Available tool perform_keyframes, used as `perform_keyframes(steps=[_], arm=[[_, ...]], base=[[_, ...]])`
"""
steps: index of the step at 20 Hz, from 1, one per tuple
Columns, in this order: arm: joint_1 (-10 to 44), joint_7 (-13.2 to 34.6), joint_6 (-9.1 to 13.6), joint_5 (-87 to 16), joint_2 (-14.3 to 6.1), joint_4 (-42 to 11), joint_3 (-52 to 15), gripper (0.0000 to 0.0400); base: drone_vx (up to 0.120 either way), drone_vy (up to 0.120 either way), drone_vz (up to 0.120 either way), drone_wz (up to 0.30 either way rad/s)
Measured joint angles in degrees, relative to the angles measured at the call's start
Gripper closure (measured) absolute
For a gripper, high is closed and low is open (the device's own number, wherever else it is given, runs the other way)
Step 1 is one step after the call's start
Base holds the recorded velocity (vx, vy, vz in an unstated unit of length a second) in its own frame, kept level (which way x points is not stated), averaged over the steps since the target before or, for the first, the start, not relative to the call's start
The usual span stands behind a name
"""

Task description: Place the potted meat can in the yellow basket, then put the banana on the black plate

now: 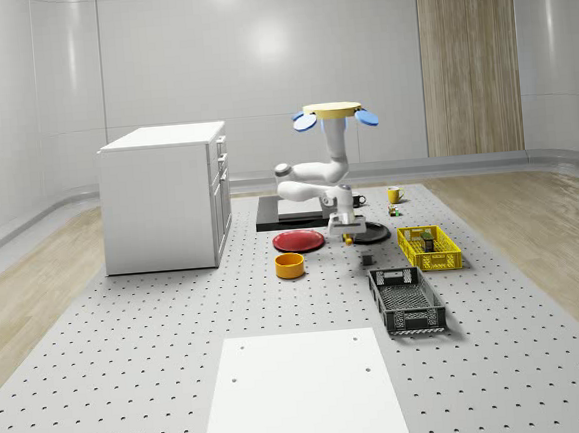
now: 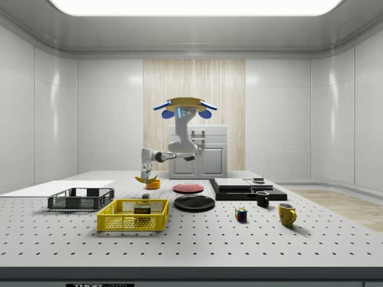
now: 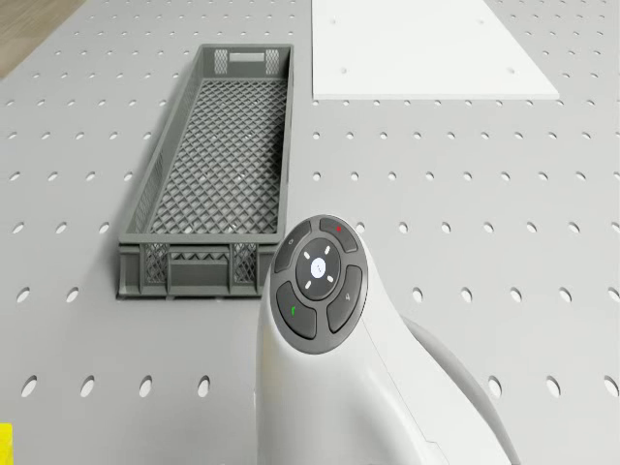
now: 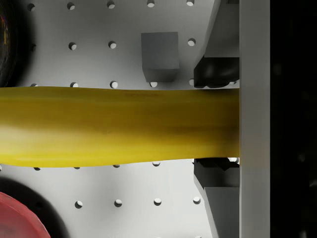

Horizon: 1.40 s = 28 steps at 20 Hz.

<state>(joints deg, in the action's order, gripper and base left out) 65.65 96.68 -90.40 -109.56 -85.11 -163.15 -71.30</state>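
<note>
While the robot arm hovers above the perforated grey counter, its fingers pinch the curved yellow banana crosswise, beside the round black plate. The potted meat can sits in the yellow mesh basket. Risk: the overhanging banana may pivot or slip and land off the plate's rim.

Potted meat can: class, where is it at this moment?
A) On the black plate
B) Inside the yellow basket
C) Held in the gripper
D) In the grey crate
B: in the side view the potted meat can sits inside the yellow basket, while the gripper holds the banana.
</note>
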Motion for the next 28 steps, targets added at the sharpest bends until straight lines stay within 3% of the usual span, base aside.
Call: perform_keyframes(steps=[21,28], arm=[[0.31,0.23,-0.81,0.42,-0.88,0.04,-0.19,0.0203],[0.40,0.30,-1.03,0.53,-1.12,0.06,-0.23,0.0203]], base=[[-0.120,0.120,0.000,0.000],[-0.120,0.006,0.000,0.000]])
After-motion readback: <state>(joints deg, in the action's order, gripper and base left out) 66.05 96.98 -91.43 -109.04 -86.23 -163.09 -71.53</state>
